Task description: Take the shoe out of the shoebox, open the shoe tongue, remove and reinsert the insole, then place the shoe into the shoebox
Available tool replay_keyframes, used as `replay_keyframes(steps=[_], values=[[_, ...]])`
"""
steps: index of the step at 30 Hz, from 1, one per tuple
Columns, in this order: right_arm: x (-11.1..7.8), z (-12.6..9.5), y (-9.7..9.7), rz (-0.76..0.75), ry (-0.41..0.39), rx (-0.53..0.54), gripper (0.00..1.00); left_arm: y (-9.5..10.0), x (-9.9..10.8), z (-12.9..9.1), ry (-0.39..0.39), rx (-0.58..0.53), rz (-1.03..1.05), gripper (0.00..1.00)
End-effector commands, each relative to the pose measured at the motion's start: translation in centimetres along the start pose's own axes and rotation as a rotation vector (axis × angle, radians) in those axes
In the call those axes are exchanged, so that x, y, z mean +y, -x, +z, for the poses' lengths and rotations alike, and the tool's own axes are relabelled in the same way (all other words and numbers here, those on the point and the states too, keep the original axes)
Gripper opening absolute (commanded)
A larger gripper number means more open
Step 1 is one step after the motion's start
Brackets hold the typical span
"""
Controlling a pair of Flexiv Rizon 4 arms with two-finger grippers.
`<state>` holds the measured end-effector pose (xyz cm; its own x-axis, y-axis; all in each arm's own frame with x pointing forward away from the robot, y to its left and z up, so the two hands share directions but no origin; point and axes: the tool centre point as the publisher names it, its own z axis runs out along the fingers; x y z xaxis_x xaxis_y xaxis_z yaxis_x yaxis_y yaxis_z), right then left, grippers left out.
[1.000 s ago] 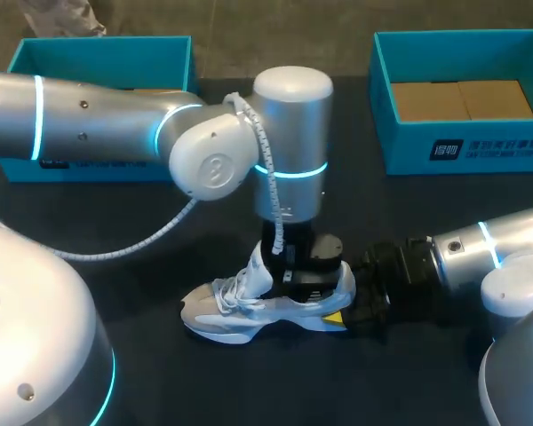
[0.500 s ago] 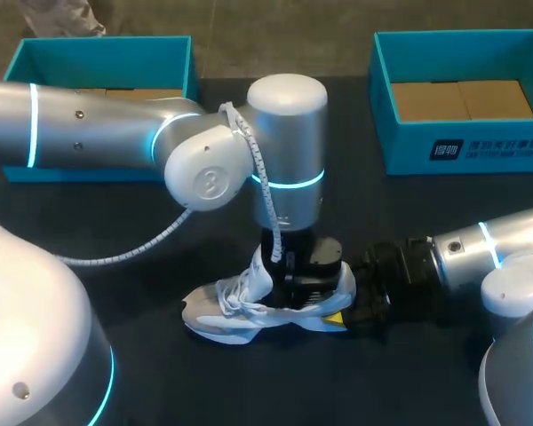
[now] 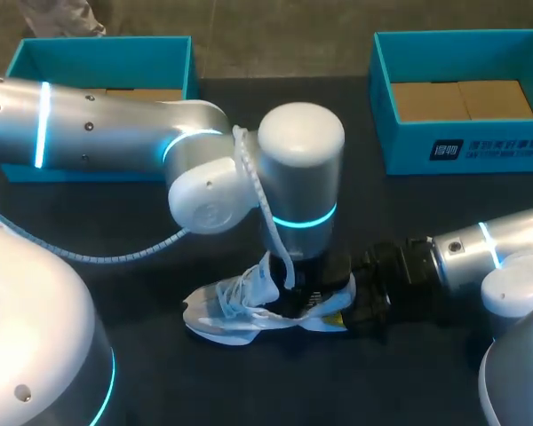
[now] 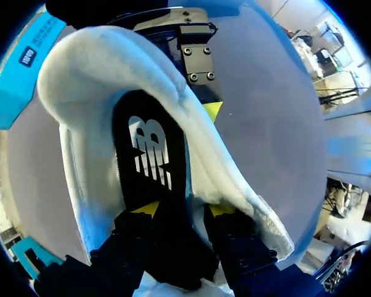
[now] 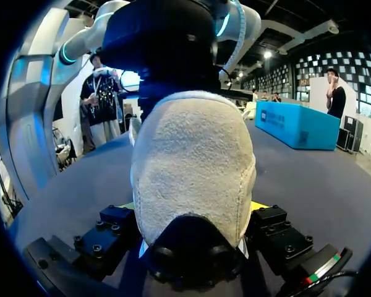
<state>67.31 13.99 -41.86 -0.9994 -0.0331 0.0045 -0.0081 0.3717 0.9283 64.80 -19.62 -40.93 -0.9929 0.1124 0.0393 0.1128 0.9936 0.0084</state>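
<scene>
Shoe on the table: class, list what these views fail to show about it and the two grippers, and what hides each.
1. Left wrist view: the insole runs under the left gripper, so its grasp cannot be judged.
2. Head view: the left arm covers the shoe opening and that gripper.
3. Right wrist view: the shoe's heel, held in the right gripper, blocks the toe and laces.

I note even overhead light in the head view: soft glare on the casing of my left arm (image 3: 98, 133), the table (image 3: 426, 222) dark. In the left wrist view the shoe (image 4: 173, 86) has a bright lining and a shadowed interior, with its edges bending.
</scene>
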Motion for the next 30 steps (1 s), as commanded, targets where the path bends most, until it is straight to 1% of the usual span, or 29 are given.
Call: replay_keyframes(steps=[1, 7, 11, 16, 19, 20, 22, 25, 26, 28, 30], values=[[0.0, 0.2, -0.1, 0.002, -0.001, -0.001, 0.0, 0.1, -0.3, 1.9, 0.022, -0.071, -0.016, 0.44], [0.0, 0.2, -0.1, 0.002, -0.001, -0.001, 0.0, 1.1, 0.2, 2.2, 0.052, -0.108, -0.033, 0.44], [0.0, 0.2, -0.1, 0.002, -0.001, -0.001, 0.0, 2.0, 0.4, 2.2, 0.066, -0.106, -0.036, 0.44], [0.0, 0.2, -0.1, 0.002, -0.001, -0.001, 0.0, 2.8, 0.6, 2.1, 0.074, -0.117, -0.044, 0.42], [0.0, 0.2, -0.1, 0.002, -0.001, -0.001, 0.0, 3.2, 0.5, 2.0, 0.082, -0.128, -0.045, 0.35], [0.0, 0.2, -0.1, 0.002, -0.001, -0.001, 0.0, 3.3, 0.6, 2.0, 0.084, -0.129, -0.044, 0.27], [0.0, 0.2, -0.1, 0.002, -0.001, -0.001, 0.0, 3.5, 0.6, 1.9, 0.086, -0.131, -0.043, 0.17], [0.0, 0.2, -0.1, 0.002, -0.001, -0.001, 0.0, 3.7, 0.8, 1.6, 0.083, -0.12, -0.034, 0.16], [0.0, 0.2, -0.1, 0.002, -0.001, -0.001, 0.0, 3.7, 0.8, 1.5, 0.081, -0.119, -0.03, 0.13], [0.0, 0.2, -0.1, 0.002, -0.001, -0.001, 0.0, 3.6, 0.9, 1.2, 0.07, -0.099, -0.011, 0.14], [0.0, 0.2, -0.1, 0.002, -0.001, -0.001, 0.0, 3.6, 1.0, 0.9, 0.068, -0.088, 0.0, 0.12]])
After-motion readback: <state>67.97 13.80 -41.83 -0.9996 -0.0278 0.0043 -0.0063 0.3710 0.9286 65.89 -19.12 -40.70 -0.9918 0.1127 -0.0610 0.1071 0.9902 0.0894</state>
